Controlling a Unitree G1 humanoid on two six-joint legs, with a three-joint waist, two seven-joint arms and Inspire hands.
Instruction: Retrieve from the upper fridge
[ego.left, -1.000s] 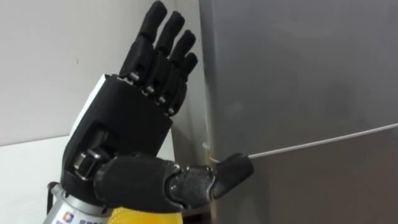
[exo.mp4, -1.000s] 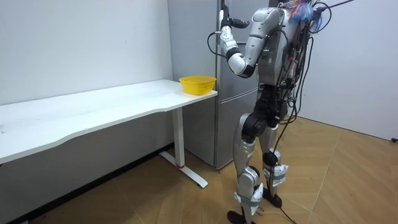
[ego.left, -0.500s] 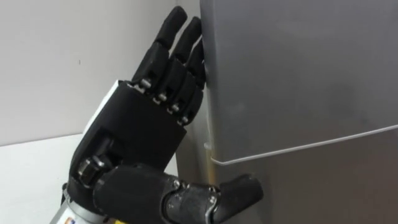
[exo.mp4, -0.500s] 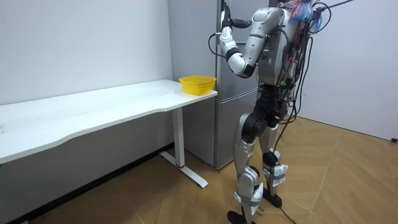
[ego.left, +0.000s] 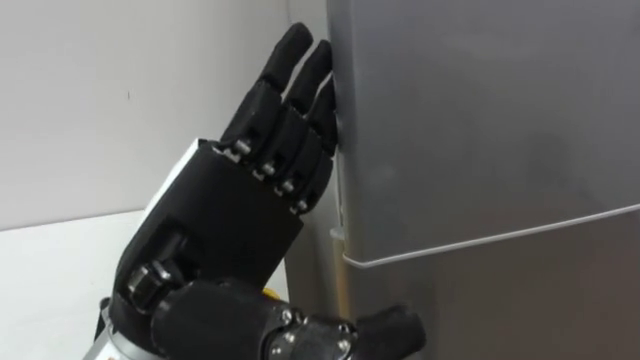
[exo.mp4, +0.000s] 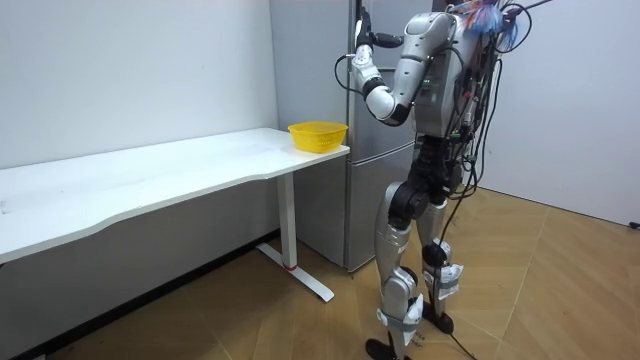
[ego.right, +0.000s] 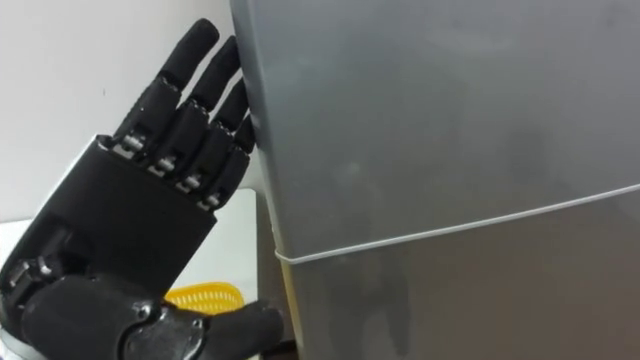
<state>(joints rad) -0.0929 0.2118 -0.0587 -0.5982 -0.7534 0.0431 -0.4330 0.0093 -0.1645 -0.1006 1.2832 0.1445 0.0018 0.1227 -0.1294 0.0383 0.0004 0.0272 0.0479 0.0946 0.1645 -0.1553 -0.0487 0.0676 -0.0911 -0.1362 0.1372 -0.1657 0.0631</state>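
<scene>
A grey fridge (ego.left: 480, 120) stands right in front of the robot and takes up the right side of the eye views. Its upper door is shut, and a thin pale seam (ego.left: 500, 232) separates it from the lower door (ego.left: 520, 300) beneath. Whatever is kept inside is hidden behind the closed upper door. A white wall (ego.left: 120, 100) lies to the left. Down at the near left there is a white desk (exo.mp4: 150, 175), with a yellow basket (ego.right: 205, 297) sitting at its end just beside the fridge. The left hand (ego.left: 215, 235) is raised with its palm to the camera. Its fingers (ego.left: 290, 60) are straight and held close together, pointing up and to the right. Their tips lie against the left edge of the upper door, above the seam; whether they hook behind that edge cannot be told. The thumb (ego.left: 390, 330) stretches out to the right, low in front of the lower door. In the room view the robot stands upright on the wooden floor (exo.mp4: 520, 300), close to the fridge, with that arm bent and lifted to head height.
</scene>
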